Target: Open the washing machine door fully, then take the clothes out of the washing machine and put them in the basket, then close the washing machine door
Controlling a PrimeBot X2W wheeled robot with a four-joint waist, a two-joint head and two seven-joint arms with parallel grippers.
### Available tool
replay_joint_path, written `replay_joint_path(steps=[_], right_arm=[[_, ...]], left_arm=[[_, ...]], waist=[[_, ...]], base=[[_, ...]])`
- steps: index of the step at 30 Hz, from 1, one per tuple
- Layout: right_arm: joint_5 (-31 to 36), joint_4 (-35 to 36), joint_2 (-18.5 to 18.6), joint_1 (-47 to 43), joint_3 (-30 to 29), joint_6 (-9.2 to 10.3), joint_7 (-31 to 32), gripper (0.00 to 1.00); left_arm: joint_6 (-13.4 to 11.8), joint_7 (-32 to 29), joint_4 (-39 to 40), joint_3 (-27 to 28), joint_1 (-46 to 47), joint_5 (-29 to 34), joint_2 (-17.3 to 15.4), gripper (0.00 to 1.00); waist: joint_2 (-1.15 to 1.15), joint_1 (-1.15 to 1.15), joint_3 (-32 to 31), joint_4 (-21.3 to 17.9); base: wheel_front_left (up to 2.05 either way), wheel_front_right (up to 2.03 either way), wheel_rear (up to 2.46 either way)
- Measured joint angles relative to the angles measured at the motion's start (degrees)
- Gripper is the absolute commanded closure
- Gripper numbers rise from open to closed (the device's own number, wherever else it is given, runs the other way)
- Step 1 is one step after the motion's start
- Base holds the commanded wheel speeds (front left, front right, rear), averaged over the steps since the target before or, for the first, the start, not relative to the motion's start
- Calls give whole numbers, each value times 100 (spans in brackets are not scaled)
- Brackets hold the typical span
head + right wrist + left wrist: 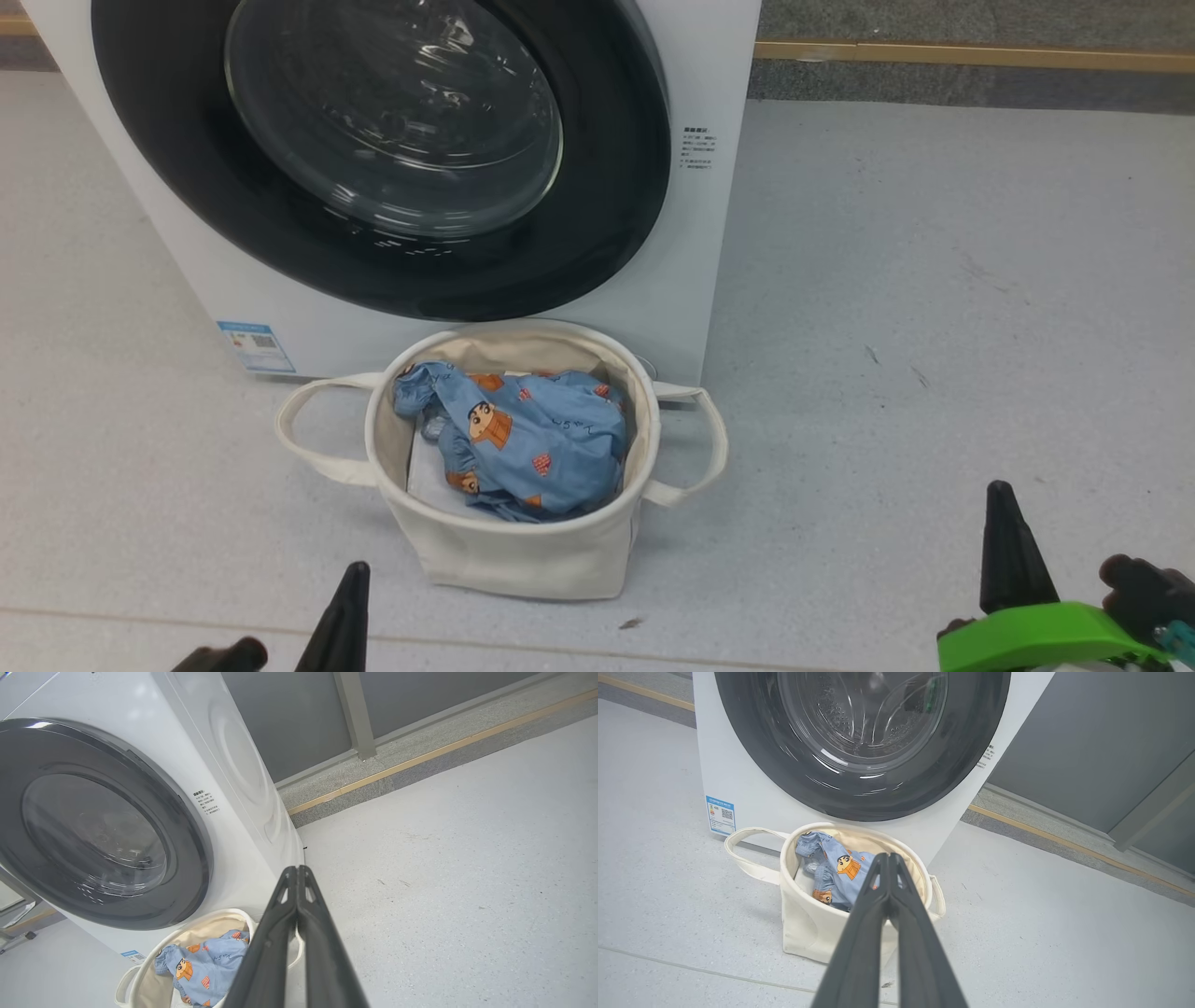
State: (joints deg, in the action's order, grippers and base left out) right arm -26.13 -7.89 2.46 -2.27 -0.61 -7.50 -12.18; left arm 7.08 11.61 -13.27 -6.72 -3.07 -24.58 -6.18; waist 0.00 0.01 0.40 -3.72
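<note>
Left claw [888, 857]: fingers pressed together, holding nothing, touching nothing, tips pointing toward the basket [523, 560]. Right claw [296, 870]: fingers also pressed together, empty, positioned to the basket's right above the floor [934, 327]. The cream canvas basket stands on the floor just in front of the washing machine [695, 280]. The light blue printed clothes [532, 439] lie inside it. Beyond, the washing machine door [177, 187] sits shut against the white front.

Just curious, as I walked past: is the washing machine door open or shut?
Shut. The door sits flat against the front of the washing machine, with no gap at its black rim in any view.
</note>
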Motion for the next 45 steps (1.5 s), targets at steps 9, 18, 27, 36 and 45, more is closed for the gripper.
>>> replay_joint_path(steps=[9, 18, 27, 36, 45], right_arm=[[-597, -64, 12, 22, -7, 0, 113, 100], [-1251, -130, 27, 89, -23, 1, 261, 100], [-1833, -197, 55, 101, -54, 1, 402, 100], [-2352, -256, 63, 162, -83, 1, 512, 100], [-2930, -321, 76, 207, -134, 1, 665, 100]], left_arm=[[0, -152, -29, 45, 75, -598, 9, 100], [0, -297, -40, 138, 106, -1252, 27, 100], [0, -448, -49, 214, 137, -1847, 46, 100], [0, -570, -82, 277, 216, -2365, 57, 100], [0, -702, -98, 379, 245, -2944, 77, 100]], waist=[[0, 0, -2, 32], [0, -1, -4, 67], [0, -1, -6, 99], [0, -1, -7, 128], [0, -1, -9, 160]], base=[[0, 0, 0], [0, 0, 0], [0, 0, 0], [0, 0, 0], [0, 0, 0]])
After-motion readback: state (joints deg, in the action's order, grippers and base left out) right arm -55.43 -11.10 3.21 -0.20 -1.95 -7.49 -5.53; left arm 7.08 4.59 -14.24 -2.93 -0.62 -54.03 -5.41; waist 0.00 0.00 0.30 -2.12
